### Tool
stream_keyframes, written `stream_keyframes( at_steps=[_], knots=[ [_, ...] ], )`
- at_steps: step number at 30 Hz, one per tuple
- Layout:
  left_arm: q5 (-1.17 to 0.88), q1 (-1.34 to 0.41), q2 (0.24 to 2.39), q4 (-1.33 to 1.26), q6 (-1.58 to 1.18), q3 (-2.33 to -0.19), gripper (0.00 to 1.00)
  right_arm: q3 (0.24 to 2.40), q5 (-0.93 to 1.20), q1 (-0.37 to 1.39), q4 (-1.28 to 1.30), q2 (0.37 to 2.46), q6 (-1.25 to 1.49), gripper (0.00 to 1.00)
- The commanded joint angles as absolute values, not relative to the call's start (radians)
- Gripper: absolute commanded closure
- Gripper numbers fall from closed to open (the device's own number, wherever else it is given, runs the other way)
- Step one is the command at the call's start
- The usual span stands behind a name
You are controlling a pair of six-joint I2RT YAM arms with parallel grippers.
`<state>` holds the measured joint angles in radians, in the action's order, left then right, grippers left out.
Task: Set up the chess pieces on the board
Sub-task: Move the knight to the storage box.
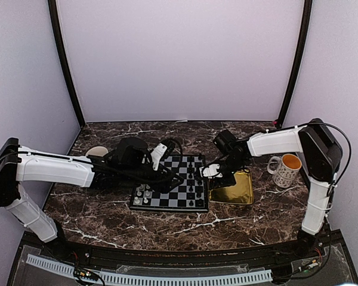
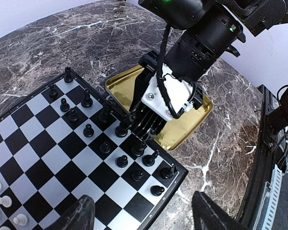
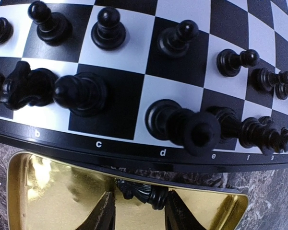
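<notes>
From above, the board (image 1: 167,202) lay mid-table (image 1: 107,217), with the gold tray (image 1: 243,193) just beside its 3 o'clock edge and a mug (image 1: 284,171) farther out the same way. The black pieces (image 1: 194,179) stood in two files along the board's 3 o'clock side. A few pale pieces (image 1: 143,195) were gathered at its 8 o'clock corner. The left arm (image 1: 53,168) reached in from 9 o'clock over the board's far corner. The right arm (image 1: 274,142) came in from 2 o'clock, its wrist above the seam between board and tray.

From the left wrist, the left gripper (image 2: 141,215) hung above the board with its fingers spread wide and nothing between them. The right gripper (image 2: 145,130) pointed down at the board's rim, where the black back rank meets the tray. This view did not show what it was reaching for.

From the right wrist, the right gripper's fingers had yet to close on a single black piece (image 3: 141,194) at 6 o'clock. It lay in the tray, just outside the rim near the letter d. Its kind was hard to read, and it looked tipped rather than upright. The back rank beyond was crowded from a through g, and I could not tell which square stood vacant.

The step in hand seemed to be reaching for one of the last black pieces in the tray. The next move would call for lifting it over the rim and finding the free square. It would then have to be set down upright between close neighbours without toppling them.
</notes>
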<state>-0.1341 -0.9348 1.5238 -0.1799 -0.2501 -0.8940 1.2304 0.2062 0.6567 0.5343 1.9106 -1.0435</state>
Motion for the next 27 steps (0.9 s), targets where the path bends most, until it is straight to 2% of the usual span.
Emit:
stream_keyframes(
  at_steps=[1,6,27],
  knots=[
    [-0.132,-0.937,1.527,-0.169,-0.263,-0.916,0.28,1.268,0.235,0.670,0.591,1.941,-1.067,0.64],
    [-0.135,-0.938,1.530,-0.175,-0.265,-0.914,0.28,1.295,0.231,0.671,0.696,1.965,-1.077,0.65],
    [-0.136,-0.938,1.524,-0.208,-0.268,-0.885,0.28,1.173,0.270,0.599,0.743,1.821,-0.989,0.68]
  ],
)
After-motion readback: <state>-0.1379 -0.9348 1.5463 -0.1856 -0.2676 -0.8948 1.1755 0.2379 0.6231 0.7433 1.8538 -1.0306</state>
